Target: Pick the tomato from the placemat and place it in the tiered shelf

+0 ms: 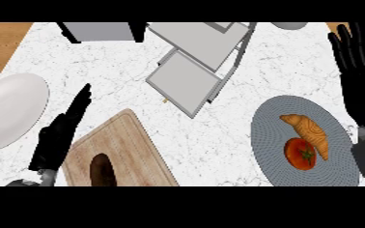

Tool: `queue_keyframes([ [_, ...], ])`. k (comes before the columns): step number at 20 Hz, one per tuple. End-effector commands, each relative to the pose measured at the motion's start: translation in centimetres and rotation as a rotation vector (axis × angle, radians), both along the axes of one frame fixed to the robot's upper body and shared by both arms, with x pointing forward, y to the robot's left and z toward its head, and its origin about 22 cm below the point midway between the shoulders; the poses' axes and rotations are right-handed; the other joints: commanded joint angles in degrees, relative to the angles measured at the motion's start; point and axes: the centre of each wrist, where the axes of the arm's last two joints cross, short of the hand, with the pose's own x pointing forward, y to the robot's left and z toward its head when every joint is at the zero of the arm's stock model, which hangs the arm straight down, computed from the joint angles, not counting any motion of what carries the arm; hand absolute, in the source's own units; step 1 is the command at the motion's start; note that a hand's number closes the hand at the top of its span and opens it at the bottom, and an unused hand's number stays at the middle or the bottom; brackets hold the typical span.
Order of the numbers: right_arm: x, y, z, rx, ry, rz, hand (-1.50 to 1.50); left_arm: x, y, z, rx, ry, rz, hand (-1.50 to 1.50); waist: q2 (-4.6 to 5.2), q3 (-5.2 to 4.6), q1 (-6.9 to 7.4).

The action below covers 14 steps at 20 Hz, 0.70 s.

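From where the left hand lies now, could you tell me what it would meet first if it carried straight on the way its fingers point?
The left hand points up and slightly right across bare counter. The first thing on that line looks like the dark-framed grey object at the counter's far edge, though height is unclear.

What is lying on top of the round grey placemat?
On the placemat lie a tomato and a croissant, side by side. The mat's right edge is hidden behind the right hand.

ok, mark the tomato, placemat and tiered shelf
tomato [300,154], head view, middle of its red skin
placemat [274,125], head view, bare grey part, upper left
tiered shelf [183,78], head view, lower tier's flat surface
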Motion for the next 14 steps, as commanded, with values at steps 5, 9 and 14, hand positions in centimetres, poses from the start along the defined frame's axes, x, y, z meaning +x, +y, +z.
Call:
queue_keyframes([
  [5,-5.0,2.4,-2.9,-0.047,-0.135,0.269,1.50,-0.5,8.0,-0.1,-0.078,-0.006,0.222,0.00,0.70,0.06,0.54],
  [9,-5.7,-3.0,-7.7,-0.298,-0.032,-0.389,1.50,-1.8,6.1,-2.5,-0.133,0.057,0.246,0.00,0.82,-0.06,-0.91],
  [14,-14.3,3.7,-12.6,-0.223,-0.070,-0.171,-1.50,-1.3,8.1,-2.8,-0.150,0.078,0.237,0.00,0.86,0.10,-0.32],
])
